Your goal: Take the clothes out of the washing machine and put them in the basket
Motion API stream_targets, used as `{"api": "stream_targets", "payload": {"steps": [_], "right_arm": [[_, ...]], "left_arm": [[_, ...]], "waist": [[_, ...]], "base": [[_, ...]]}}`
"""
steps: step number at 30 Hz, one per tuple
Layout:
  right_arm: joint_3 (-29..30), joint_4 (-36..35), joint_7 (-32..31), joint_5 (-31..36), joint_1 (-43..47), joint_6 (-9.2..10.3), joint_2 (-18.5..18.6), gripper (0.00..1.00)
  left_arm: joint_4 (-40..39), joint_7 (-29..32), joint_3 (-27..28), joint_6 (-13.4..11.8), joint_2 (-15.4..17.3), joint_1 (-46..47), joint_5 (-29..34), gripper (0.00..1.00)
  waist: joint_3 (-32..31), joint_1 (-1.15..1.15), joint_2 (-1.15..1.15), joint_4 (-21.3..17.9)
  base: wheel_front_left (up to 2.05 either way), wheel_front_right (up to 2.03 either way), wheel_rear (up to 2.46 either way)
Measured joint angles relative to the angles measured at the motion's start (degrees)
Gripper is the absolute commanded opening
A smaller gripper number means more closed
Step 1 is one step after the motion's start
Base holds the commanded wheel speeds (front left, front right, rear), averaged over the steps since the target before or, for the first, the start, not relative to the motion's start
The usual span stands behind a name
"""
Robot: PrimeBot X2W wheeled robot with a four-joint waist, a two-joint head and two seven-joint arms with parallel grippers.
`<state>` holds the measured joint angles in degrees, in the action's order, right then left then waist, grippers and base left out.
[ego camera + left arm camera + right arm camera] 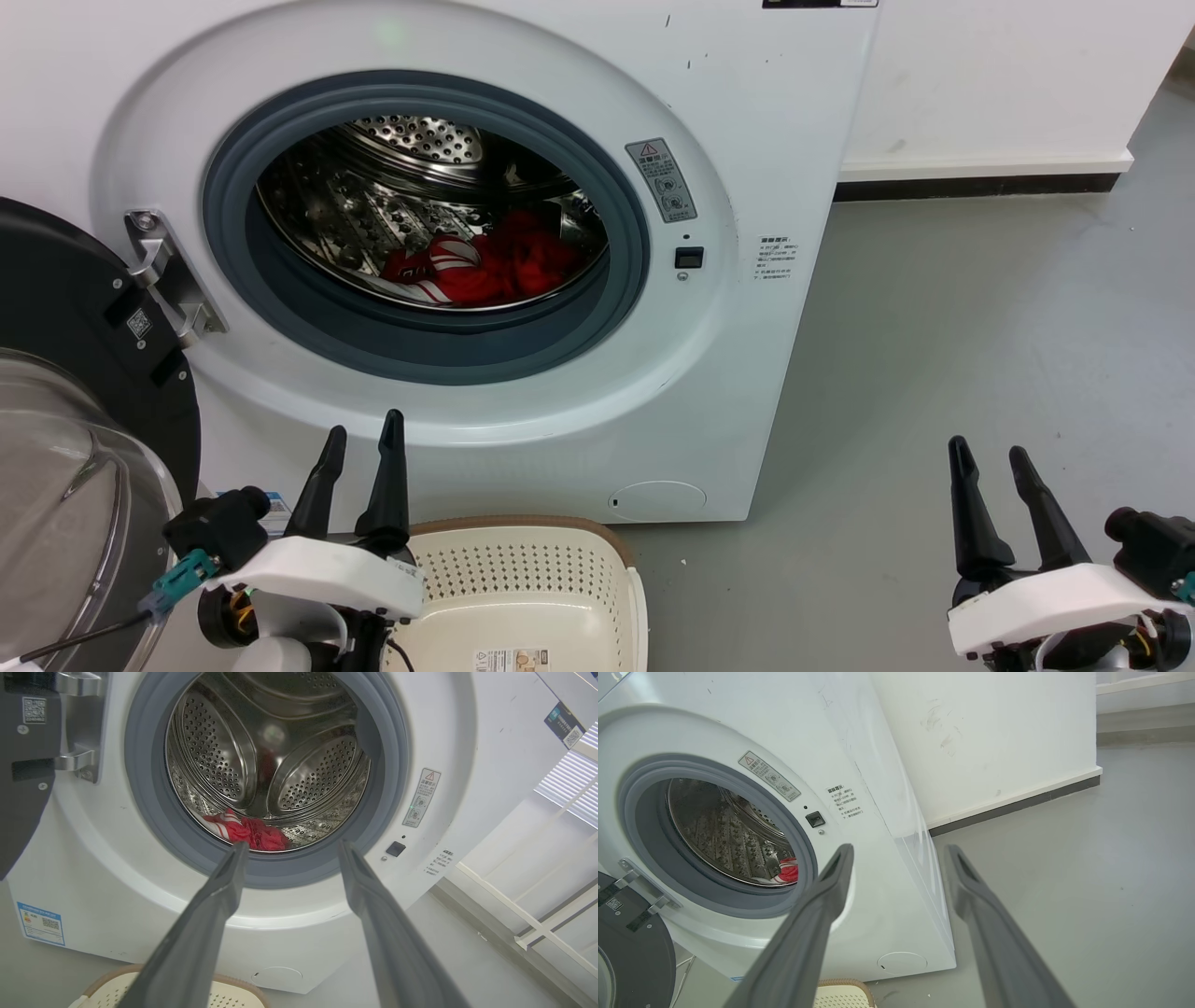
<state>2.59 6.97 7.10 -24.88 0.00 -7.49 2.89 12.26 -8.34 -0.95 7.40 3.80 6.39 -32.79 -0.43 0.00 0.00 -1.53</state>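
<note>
The white washing machine (766,140) stands with its porthole open. Inside the steel drum lie the red clothes (485,266), a striped piece on the left and a plain red one on the right; they also show low in the drum (250,830) and as a red patch (788,870). The cream basket (523,583) with its brown rim sits on the floor in front of the machine, below the porthole. My left gripper (364,434) is open and empty, above the basket's left edge and outside the drum. My right gripper (990,457) is open and empty over bare floor to the machine's right.
The dark door (84,308) with its glass bubble (56,485) hangs open at the left, close beside my left arm. Grey floor (980,327) stretches to the right of the machine, up to a white wall with a dark skirting (980,182).
</note>
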Motion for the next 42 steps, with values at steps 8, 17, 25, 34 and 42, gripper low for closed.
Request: {"api": "stream_targets", "payload": {"steps": [8, 17, 25, 34, 42], "right_arm": [[-0.04, -0.55, 0.44, 5.65, 0.19, -0.01, 0.00, 1.00], [-0.12, -1.21, 0.71, 11.03, 0.70, -0.01, 0.00, 1.00], [-0.19, -1.67, 0.92, 15.78, 1.27, -0.01, 0.00, 1.00], [-0.49, -1.96, 1.44, 20.09, 1.66, -0.01, 0.00, 1.00], [-0.44, -2.35, 1.97, 24.59, 2.14, -0.02, 0.00, 1.00]], "left_arm": [[0.60, -1.21, 0.27, 0.00, -0.27, 0.02, 4.98, 1.00], [0.97, -2.44, 0.30, 0.00, -0.37, 0.07, 10.16, 1.00], [1.45, -3.44, 0.55, 0.00, -0.51, 0.53, 14.67, 1.00], [2.04, -4.47, 0.63, 0.00, -0.62, 0.61, 18.92, 1.00], [3.09, -5.49, 0.99, 0.00, -0.73, 0.63, 23.42, 1.00]], "waist": [[-0.09, 0.00, 0.00, 0.01], [-0.23, 0.00, 0.00, 0.06], [-0.27, 0.00, 0.00, 0.01], [-0.55, 0.00, 0.00, 0.12], [-0.76, 0.00, 0.00, 0.18]], "base": [[0.00, 0.00, 0.00], [0.00, 0.00, 0.00], [0.00, 0.00, 0.00], [0.00, 0.00, 0.00], [0.00, 0.00, 0.00]]}}
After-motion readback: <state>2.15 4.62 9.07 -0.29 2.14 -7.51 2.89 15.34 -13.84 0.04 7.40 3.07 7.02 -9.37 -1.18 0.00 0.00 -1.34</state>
